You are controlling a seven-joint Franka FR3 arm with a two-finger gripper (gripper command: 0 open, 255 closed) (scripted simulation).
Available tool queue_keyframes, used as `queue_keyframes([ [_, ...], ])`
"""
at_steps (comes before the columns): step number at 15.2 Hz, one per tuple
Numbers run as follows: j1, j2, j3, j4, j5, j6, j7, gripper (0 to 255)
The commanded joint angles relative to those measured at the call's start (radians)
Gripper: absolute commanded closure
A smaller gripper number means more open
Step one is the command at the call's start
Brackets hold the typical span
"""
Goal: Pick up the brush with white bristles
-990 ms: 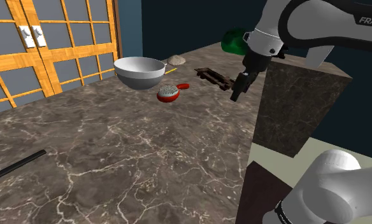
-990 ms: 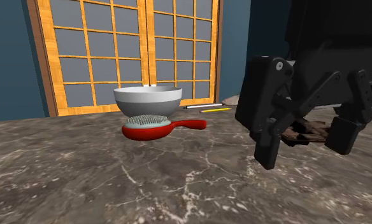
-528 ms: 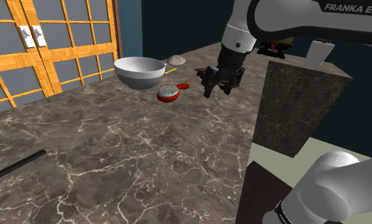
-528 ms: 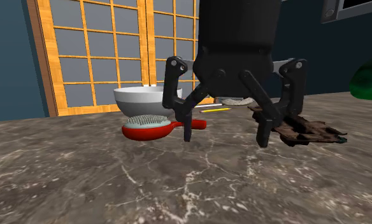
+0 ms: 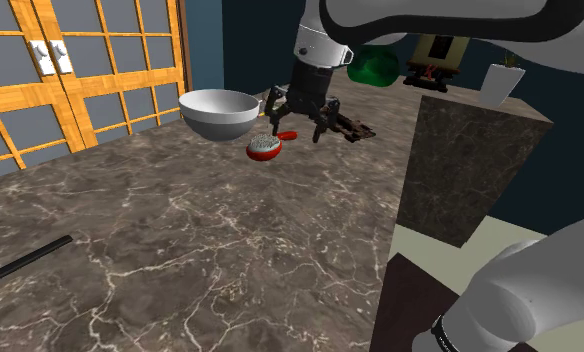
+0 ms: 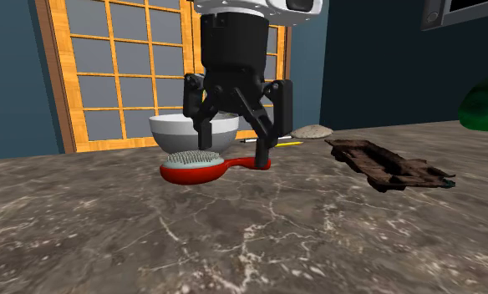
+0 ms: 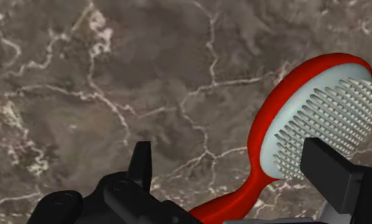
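Observation:
A brush (image 6: 192,169) with a red body and white bristles lies bristles-up on the marble top, just in front of a white bowl (image 6: 170,127). In the shoulder view the brush (image 5: 265,148) rests with its handle pointing toward the arm's side. My gripper (image 6: 234,149) hangs open just above the brush's handle, fingers pointing down and touching nothing. The shoulder view puts the gripper (image 5: 298,125) beside the bowl (image 5: 218,108). In the wrist view the brush (image 7: 318,114) lies by one finger, and the gripper (image 7: 236,168) stands wide over its handle.
A dark wooden tray (image 6: 384,163) lies to the second exterior view's right of the gripper. A yellow pencil (image 6: 282,144) and a flat pale stone (image 6: 311,131) sit behind it. A marble block (image 5: 470,160) rises at the shoulder view's right. A dark rod (image 5: 25,260) lies far left.
The gripper has swung from beside the marble block toward the shoulder view's left, over the dark tray, and now hangs above the brush's handle. It stays open.

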Motion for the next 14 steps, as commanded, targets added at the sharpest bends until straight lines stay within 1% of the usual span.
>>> queue_keyframes([
  [1, -0.023, 0.082, 0.039, 0.08, -0.014, 0.003, 0.145, 0],
  [3, -0.04, 0.169, 0.07, 0.166, -0.04, 0.002, 0.278, 0],
  [4, -0.043, 0.198, 0.077, 0.196, -0.051, 0.001, 0.322, 0],
  [11, -0.038, 0.184, 0.075, 0.087, -0.042, 0.097, 0.313, 0],
  [13, -0.038, 0.183, 0.076, 0.079, -0.041, 0.104, 0.312, 0],
  [14, -0.038, 0.156, 0.068, 0.052, -0.028, 0.106, 0.301, 255],
])
